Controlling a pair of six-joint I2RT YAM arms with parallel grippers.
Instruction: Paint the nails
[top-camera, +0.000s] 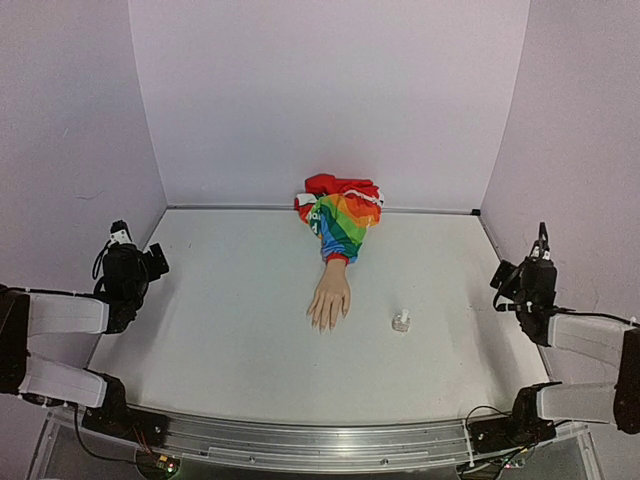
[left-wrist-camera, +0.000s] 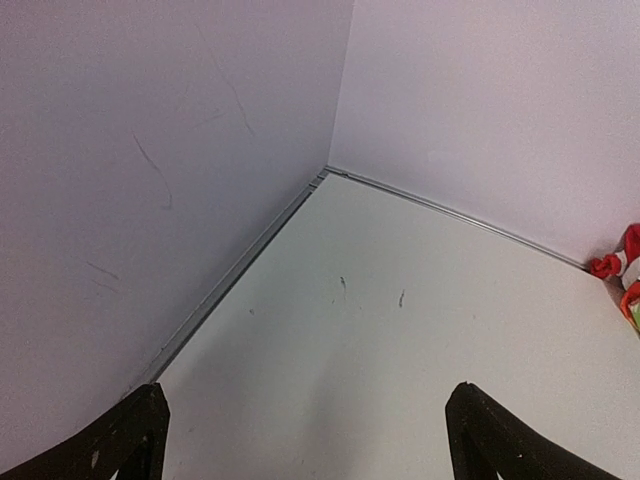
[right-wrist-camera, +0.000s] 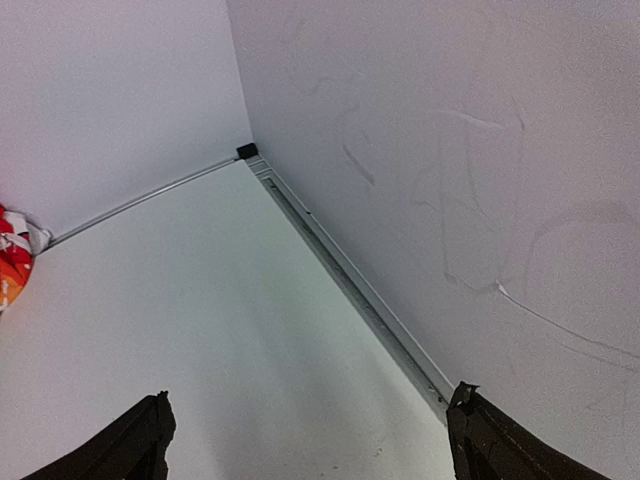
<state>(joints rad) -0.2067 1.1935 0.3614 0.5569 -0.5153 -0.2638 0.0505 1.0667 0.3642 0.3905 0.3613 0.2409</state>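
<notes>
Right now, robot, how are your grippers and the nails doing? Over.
Left gripper open, right gripper open, both empty. Fake hand flat mid-table, nails too small to judge. Small bottle beside it, nothing blocking.

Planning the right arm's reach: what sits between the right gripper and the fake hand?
Top view: only the small clear bottle, standing apart just right of the fake hand's fingertips. The remaining table up to the right gripper is bare.

Matt white counter, smooth, with faint scuffs ahead of the left gripper. The sleeve is crumpled cloth. The fake hand looks smooth and plastic-like, the bottle clear.
</notes>
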